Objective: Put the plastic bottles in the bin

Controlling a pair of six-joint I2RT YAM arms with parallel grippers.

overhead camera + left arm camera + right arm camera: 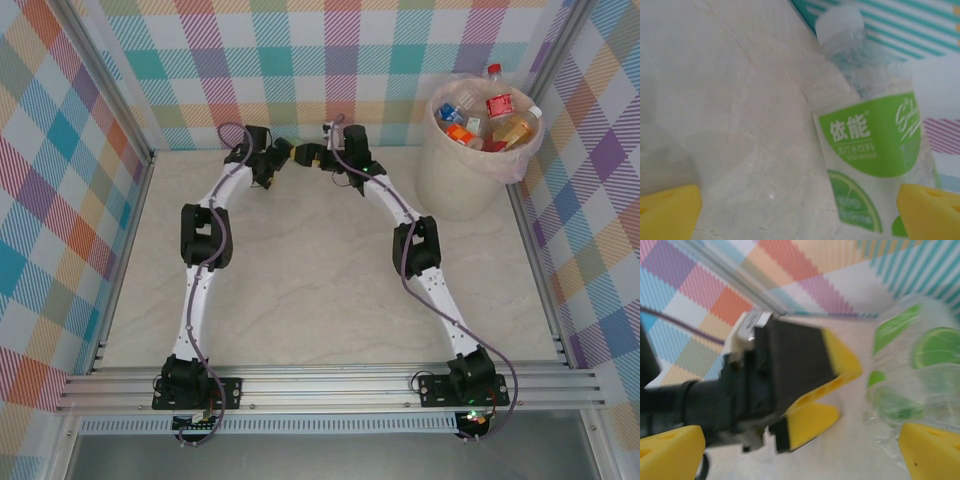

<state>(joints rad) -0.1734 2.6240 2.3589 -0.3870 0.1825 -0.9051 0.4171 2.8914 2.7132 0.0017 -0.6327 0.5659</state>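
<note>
Take the table [300, 290] first, then look to its far right corner for the bin [455, 185]. Lined with thin plastic and heaped to the rim with plastic bottles [497, 105], red caps and orange labels poking above the edge. Judging by that heap, call the bulk of the job done.

Count at least one left to go: a clear green-label bottle [870, 135] with a white cap, down on the tabletop at the foot of the striped back wall [920, 30], cap end toward the wall. Cannot tell whether lying flat or leaning. Well apart from the bin, at the far middle of the table.

Find the left gripper [275, 155] right there, spread wide and holding nothing. Through its wrist camera [800, 212], see the bottle just ahead, nearer the right-hand finger than the middle of the gap.

Find the right gripper [315, 155] facing it from the other side, likewise fully open and empty [800, 455], with the same bottle [910, 370] beside its right-hand finger and the left gripper [835, 390] close in front.

Remaining, as a judgement: centre on this bottle, close, carry it over to the bin, release.
</note>
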